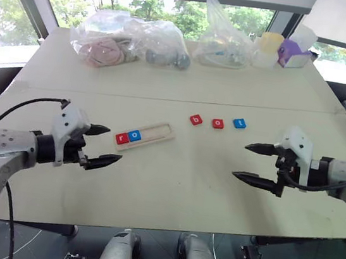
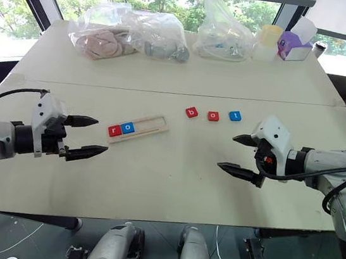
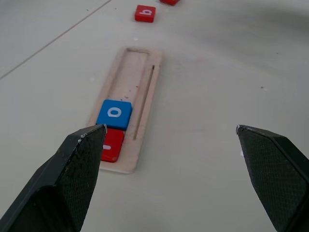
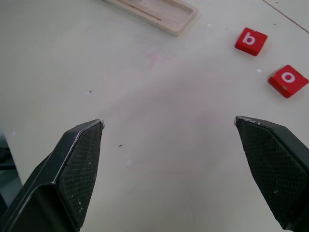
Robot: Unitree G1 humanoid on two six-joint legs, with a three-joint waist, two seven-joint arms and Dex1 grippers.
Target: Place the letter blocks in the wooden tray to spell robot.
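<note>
Head views: you see the long pale-wood tray point(image 1: 144, 136) just ahead of your spread, empty left claw point(image 1: 101, 145), red r and blue o tiles seated.

Right wrist view: your right claw point(image 4: 169, 128), spread and empty, is nearer the loose red b tile point(image 4: 250, 41); tray's long axis points toward it.

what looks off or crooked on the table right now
Little stands out. The wooden tray lies at a slant, not square to the table edge, with the red r and blue o at one end. The b, o and t lie loose beyond it.
</note>
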